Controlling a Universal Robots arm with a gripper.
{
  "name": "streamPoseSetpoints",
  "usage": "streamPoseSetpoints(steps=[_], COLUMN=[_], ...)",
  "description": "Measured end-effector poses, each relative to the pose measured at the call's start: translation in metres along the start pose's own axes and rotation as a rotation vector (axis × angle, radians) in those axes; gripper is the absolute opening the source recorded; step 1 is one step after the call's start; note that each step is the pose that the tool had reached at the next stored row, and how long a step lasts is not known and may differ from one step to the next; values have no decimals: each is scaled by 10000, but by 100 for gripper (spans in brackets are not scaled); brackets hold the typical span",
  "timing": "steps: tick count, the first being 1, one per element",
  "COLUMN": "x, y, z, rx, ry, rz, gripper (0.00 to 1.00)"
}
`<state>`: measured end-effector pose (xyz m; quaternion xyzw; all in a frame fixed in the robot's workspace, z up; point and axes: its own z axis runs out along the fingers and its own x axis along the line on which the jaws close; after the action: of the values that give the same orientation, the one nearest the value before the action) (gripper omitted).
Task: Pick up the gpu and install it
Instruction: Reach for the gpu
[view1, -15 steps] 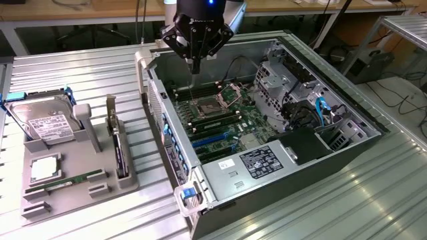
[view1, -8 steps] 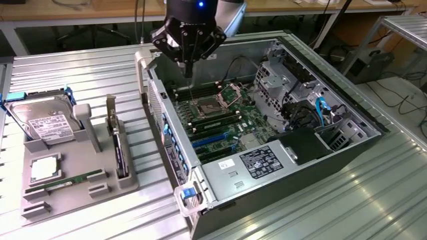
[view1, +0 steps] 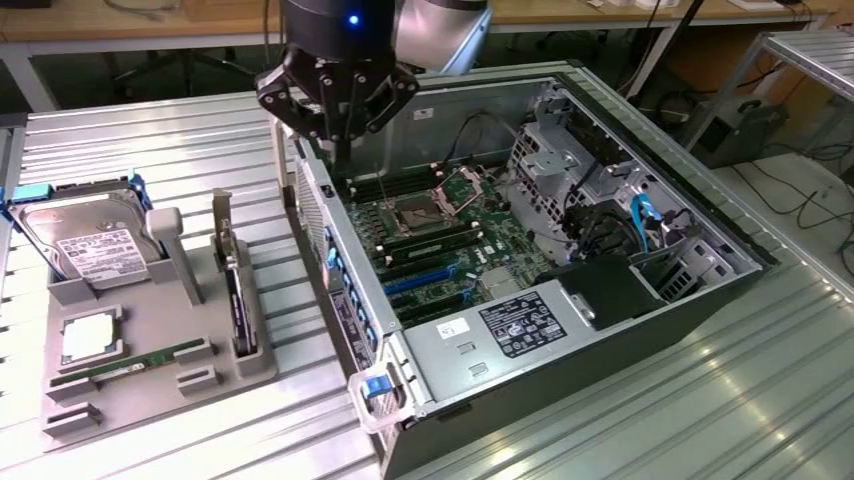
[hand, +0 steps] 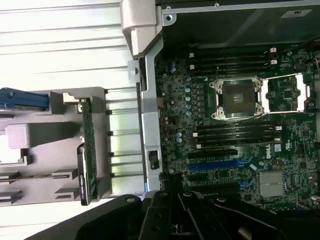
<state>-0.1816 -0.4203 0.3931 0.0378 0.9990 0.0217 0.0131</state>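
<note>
The gpu (view1: 238, 295) stands on edge in a slot of the grey holder (view1: 174, 310), a dark board with a silvery bracket at its far end. In the wrist view the gpu (hand: 88, 150) sits in the same holder (hand: 50, 135), beside the case wall. My gripper (view1: 342, 148) hangs above the rear corner of the open computer case (view1: 627, 330), to the exterior view's right of the gpu and well above it. Its fingers come together at the tips with nothing between them. The gripper's dark body (hand: 185, 217) shows over the motherboard (hand: 235, 135) with its blue slot (hand: 220, 164).
The holder also carries a silver hard drive (view1: 87, 250), a processor (view1: 87, 335) and a green memory stick (view1: 134, 362). Inside the case are drive cages (view1: 561, 150), cables and a power supply (view1: 514, 325). A ribbed metal table (view1: 747, 390) lies underneath.
</note>
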Motion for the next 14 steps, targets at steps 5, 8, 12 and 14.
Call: streamPoseSetpoints(steps=[5,8,12,14], x=[289,424,609,709], y=[-79,-106,-132,-141], z=[4,22,54,76], rx=[5,22,59,80], ry=[1,-2,-4,-5], rz=[2,-1,-1,-1], gripper=[11,11,11,11])
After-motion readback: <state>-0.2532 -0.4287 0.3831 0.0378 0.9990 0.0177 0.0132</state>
